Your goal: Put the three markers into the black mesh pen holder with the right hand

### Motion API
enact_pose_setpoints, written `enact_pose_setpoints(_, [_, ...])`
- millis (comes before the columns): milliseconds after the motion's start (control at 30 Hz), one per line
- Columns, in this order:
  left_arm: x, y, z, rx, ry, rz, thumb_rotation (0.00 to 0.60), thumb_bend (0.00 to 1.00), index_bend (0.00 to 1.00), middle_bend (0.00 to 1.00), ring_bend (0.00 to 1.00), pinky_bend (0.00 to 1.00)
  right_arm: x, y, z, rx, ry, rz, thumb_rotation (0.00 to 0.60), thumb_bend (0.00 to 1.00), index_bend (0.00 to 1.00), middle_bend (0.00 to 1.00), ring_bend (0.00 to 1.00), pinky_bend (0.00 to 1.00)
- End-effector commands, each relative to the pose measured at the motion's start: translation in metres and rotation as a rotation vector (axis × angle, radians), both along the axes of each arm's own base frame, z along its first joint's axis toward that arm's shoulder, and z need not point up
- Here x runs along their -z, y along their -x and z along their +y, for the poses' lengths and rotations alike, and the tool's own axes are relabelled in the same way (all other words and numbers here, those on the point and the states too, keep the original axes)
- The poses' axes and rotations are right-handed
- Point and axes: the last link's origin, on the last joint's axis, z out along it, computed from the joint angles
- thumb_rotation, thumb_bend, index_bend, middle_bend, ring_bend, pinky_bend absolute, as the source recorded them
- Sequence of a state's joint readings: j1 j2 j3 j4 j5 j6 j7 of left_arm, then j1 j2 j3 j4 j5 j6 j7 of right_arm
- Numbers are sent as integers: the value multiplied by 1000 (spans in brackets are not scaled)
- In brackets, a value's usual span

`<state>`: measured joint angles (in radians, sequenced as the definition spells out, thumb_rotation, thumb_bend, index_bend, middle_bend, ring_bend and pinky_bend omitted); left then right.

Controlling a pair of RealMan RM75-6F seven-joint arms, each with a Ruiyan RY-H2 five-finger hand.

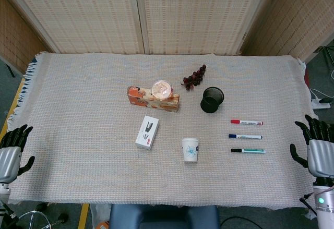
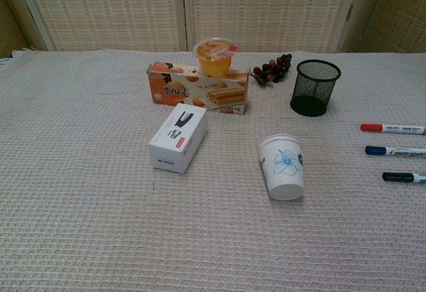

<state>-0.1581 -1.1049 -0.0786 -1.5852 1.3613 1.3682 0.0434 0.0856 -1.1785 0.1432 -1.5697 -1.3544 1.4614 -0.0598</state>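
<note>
Three markers lie side by side on the cloth at the right: a red-capped marker (image 1: pixel 246 122) (image 2: pixel 393 129), a blue-capped marker (image 1: pixel 245 136) (image 2: pixel 395 151) and a black-capped marker (image 1: pixel 248 150) (image 2: pixel 404 177). The black mesh pen holder (image 1: pixel 212 99) (image 2: pixel 315 87) stands upright behind them, to their left. My right hand (image 1: pixel 315 146) hovers at the table's right edge, fingers spread, holding nothing, to the right of the markers. At the left edge my left hand (image 1: pixel 12 149) is also open and empty. Neither hand shows in the chest view.
A paper cup (image 1: pixel 190 149) (image 2: pixel 283 167) lies on its side left of the markers. A white box (image 1: pixel 147 132) (image 2: pixel 178 137), an orange biscuit box (image 1: pixel 153 98) (image 2: pixel 198 90) with a jelly cup (image 1: pixel 161 89) (image 2: pixel 215 56) on it, and dark grapes (image 1: pixel 194 77) (image 2: pixel 271 69) sit mid-table.
</note>
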Motion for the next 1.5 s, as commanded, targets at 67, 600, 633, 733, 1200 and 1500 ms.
enact_pose_setpoints(67, [0,0,0,3,-2,0,600,318,10,0,0,48,0,0,-1,3,-1,1,600,357,190,17,0,0])
enact_pose_setpoints(600, [-1,-4,-1,10,2,3,600,317,10,0,0,48,1,0,0,6,-5,0,600,357,185,18,0,0])
enact_pose_setpoints(633, [-1,-4,-1,9,3,3,600,317,10,0,0,48,1,0,0,8,-6,2,600,357,178,18,0,0])
enact_pose_setpoints(733, [0,-3,-1,4,9,4,600,318,9,0,0,48,1,1,0,18,-10,4,600,357,143,12,0,0])
enact_pose_setpoints(1200, [1,-3,-1,-3,12,7,600,317,9,0,0,48,12,-2,0,61,-126,2,600,357,158,0,0,0])
enact_pose_setpoints(1500, [-1,-2,-1,-7,1,5,600,317,10,0,0,48,47,-43,-34,-42,-338,86,600,357,280,0,0,0])
